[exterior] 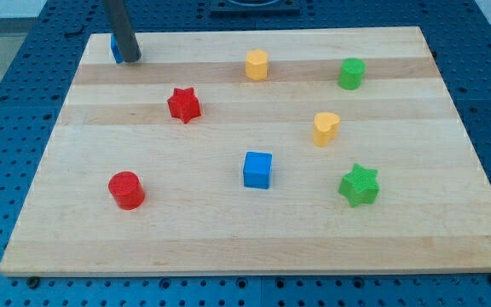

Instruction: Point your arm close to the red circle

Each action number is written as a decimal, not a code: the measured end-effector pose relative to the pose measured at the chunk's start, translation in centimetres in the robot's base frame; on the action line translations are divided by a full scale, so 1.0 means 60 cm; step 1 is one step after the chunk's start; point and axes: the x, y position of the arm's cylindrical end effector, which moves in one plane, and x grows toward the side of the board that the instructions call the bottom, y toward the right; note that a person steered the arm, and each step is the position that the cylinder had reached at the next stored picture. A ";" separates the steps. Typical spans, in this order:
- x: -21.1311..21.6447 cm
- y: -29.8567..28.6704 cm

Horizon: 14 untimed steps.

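The red circle (127, 189) is found near the desk's (254, 239) lower-left area, well apart from my tip (131, 60), lying at about six o'clock from it. No gripper is fitted, so no grasp state applies. A partly hidden blue block (115, 49) is touched by the rod.

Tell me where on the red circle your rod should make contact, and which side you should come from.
No grip is possible with a rod, so contact would be on the red circle's curved side wall, low down. My tip sits at the view's top left, against a blue block. Coming straight down the view to the circle's upper side looks best; the red star lies right of that path.
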 end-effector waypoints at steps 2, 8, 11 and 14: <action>-0.003 -0.050; 0.218 -0.042; 0.302 -0.026; 0.337 0.016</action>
